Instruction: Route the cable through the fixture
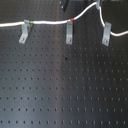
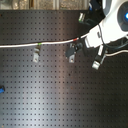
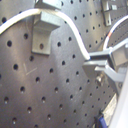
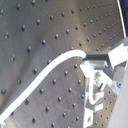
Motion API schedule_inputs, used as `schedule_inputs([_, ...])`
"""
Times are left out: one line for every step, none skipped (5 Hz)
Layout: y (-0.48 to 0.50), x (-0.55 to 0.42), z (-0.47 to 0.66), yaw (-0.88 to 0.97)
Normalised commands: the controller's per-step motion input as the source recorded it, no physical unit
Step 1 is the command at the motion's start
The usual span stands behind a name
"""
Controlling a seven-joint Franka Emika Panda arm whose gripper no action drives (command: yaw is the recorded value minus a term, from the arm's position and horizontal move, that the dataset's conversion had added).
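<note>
The white cable [image 1: 50, 22] runs from the first exterior view's left across the tops of three grey clips: left [image 1: 23, 35], middle [image 1: 69, 33] and right [image 1: 106, 34]. Its green band [image 1: 31, 23] sits at the left clip and its red band [image 1: 71, 20] at the middle clip. Between the middle and right clips the cable rises to my gripper [image 1: 97, 4], which is mostly cut off at the top edge. In both wrist views the gripper [image 3: 90, 62] [image 4: 86, 64] is shut on the cable [image 3: 75, 35] [image 4: 45, 75].
The black perforated board [image 1: 65, 85] fills the scene. In the second exterior view the white arm [image 2: 107, 27] covers the right clip area, and a small blue object [image 2: 1, 90] lies at the second exterior view's left edge. Past the right clip the cable trails off [image 1: 122, 33].
</note>
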Motion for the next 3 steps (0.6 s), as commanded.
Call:
schedule_inputs([0.216, 0.401, 0.3, -0.12])
schedule_inputs([0.15, 0.285, 0.48, -0.21])
schedule_inputs([0.09, 0.142, 0.4, -0.17])
